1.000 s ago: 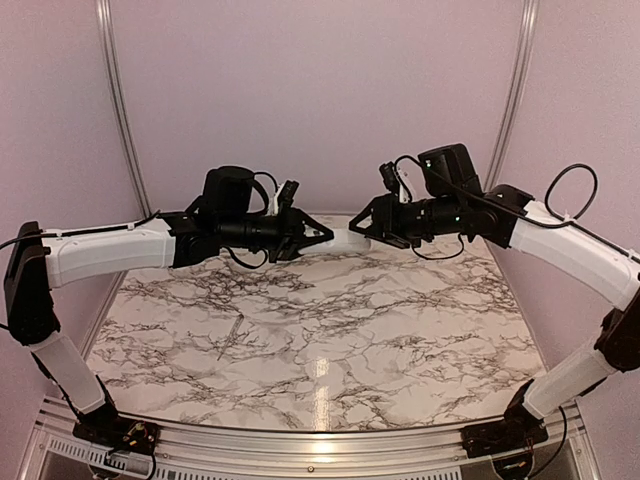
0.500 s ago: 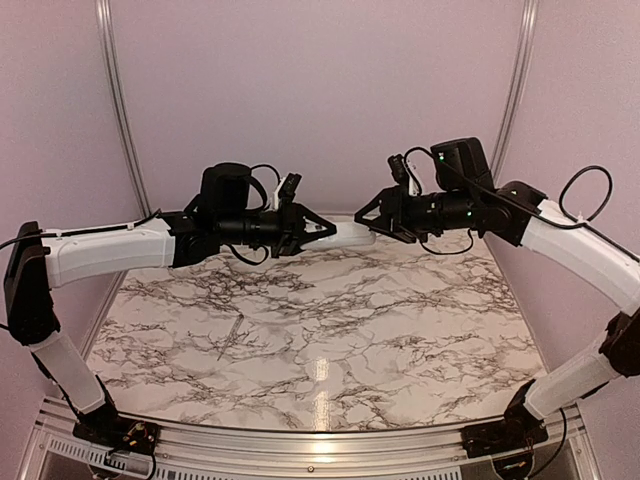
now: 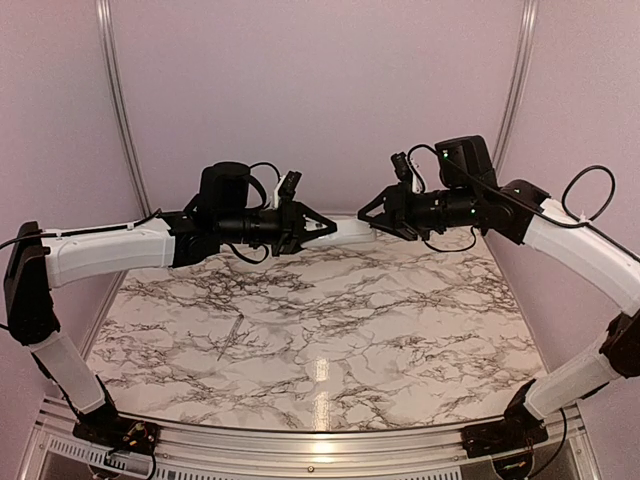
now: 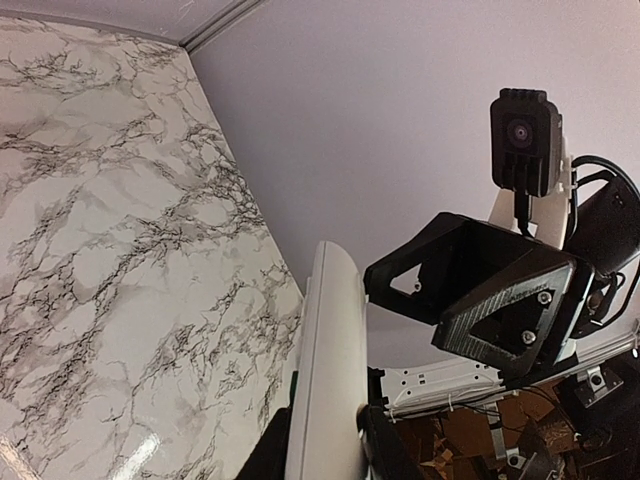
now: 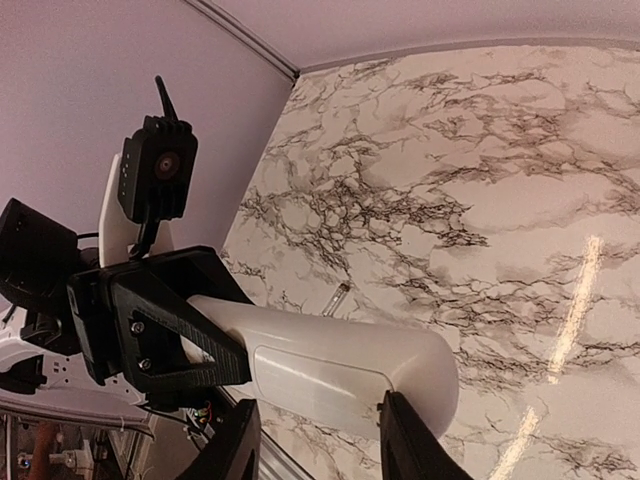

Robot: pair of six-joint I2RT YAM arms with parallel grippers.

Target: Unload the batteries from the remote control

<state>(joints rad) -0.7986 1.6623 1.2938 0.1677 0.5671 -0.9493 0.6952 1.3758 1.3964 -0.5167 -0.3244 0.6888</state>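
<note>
Pinching remote control (image 3: 350, 233) end, left claw (image 3: 328, 229), right claw (image 3: 366, 219) still open, above table (image 3: 300, 325)

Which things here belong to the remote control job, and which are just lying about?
Part of the job:
- remote control, held in the air by the left hand
- batteries: not in sight

Just lying about:
- thin grey stick, flat on the marble table

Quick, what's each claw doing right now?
Left gripper: closed on one end of the remote control.
Right gripper: still open, closing at its other end.
</note>
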